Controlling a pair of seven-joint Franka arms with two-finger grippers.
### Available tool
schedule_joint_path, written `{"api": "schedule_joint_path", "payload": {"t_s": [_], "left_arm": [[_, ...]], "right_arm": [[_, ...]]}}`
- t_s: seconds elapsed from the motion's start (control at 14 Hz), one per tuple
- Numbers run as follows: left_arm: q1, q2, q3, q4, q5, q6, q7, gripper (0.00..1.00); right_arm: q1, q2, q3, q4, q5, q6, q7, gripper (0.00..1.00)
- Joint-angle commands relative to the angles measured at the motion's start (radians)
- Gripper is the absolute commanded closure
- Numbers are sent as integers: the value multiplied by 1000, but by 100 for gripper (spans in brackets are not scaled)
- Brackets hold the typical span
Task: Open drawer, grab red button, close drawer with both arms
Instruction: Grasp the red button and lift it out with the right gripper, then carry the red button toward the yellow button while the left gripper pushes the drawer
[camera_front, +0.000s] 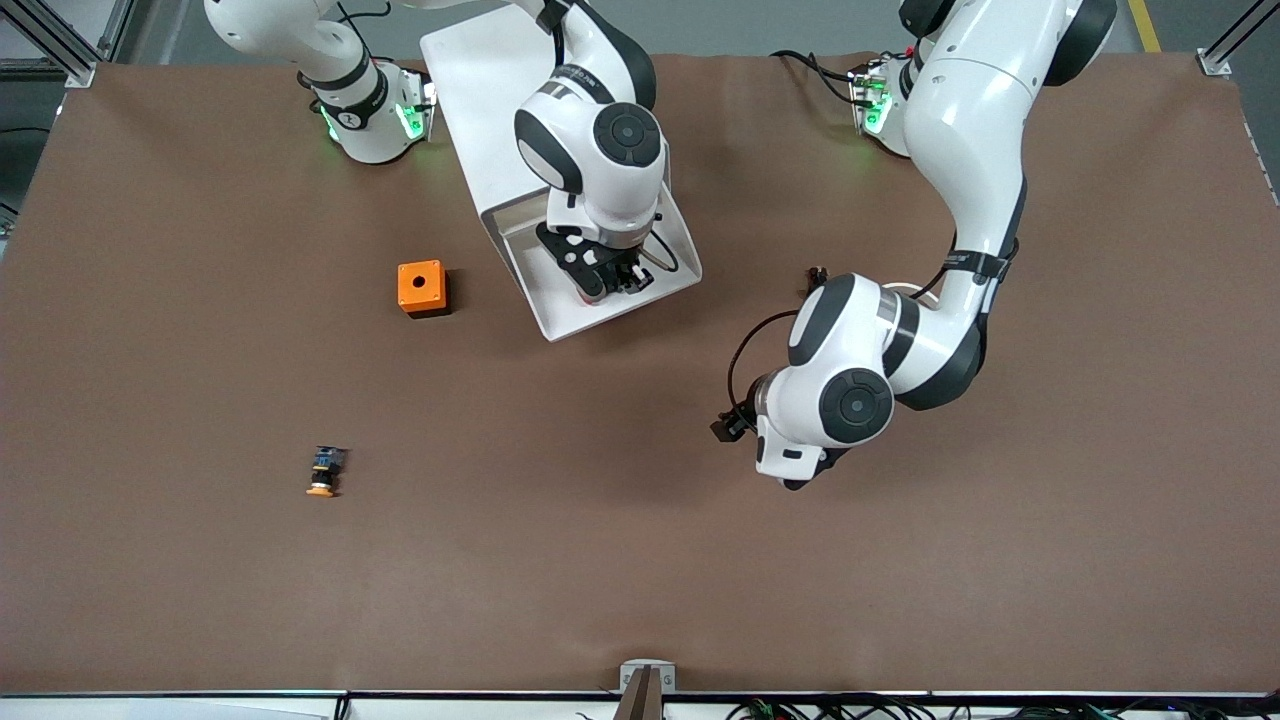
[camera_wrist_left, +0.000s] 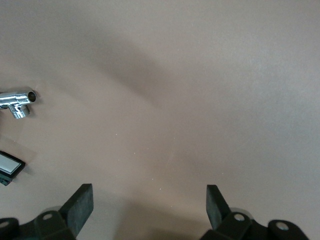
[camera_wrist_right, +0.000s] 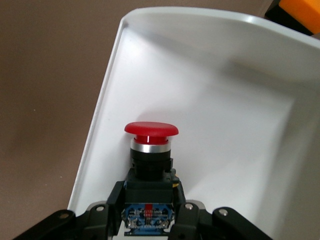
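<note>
The white drawer (camera_front: 560, 322) stands pulled out of the cabinet (camera_front: 480, 80) toward the front camera. My right gripper (camera_front: 606, 281) reaches down into it. In the right wrist view the right gripper (camera_wrist_right: 148, 194) is shut on the black-and-blue body of the button (camera_wrist_right: 151, 131), whose red cap points away from the fingers over the drawer's white floor (camera_wrist_right: 235, 135). My left gripper (camera_front: 795, 482) hangs over bare table toward the left arm's end. In the left wrist view it (camera_wrist_left: 149, 194) is open and empty.
An orange box with a hole (camera_front: 421, 288) sits beside the drawer toward the right arm's end. An orange-capped button (camera_front: 323, 472) lies nearer to the front camera. A chrome fitting (camera_wrist_left: 18, 99) and a small black-and-white part (camera_wrist_left: 9, 168) show in the left wrist view.
</note>
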Motion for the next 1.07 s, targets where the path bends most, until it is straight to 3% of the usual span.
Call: {"api": "schedule_joint_path", "payload": {"t_s": [0.0, 0.21, 0.43, 0.57, 0.79, 1.0], "left_arm": [[-15, -21, 5, -32, 21, 48, 14, 1], [-20, -21, -3, -38, 70, 53, 5, 1], [-30, -32, -6, -61, 72, 56, 6, 1], [-61, -39, -6, -66, 72, 56, 3, 1], [-118, -42, -5, -66, 72, 60, -6, 1], [-170, -41, -6, -66, 72, 60, -11, 1]], "right_arm": [[-32, 6, -8, 65, 1, -45, -15, 100], [-116, 6, -8, 195, 44, -214, -180, 100], [-245, 0, -9, 212, 55, -243, -501, 100], [-335, 6, -11, 200, 55, -196, -712, 100], [-461, 10, -11, 101, 55, -14, -1065, 100], [-561, 75, -11, 59, 55, 100, -1340, 100]]}}
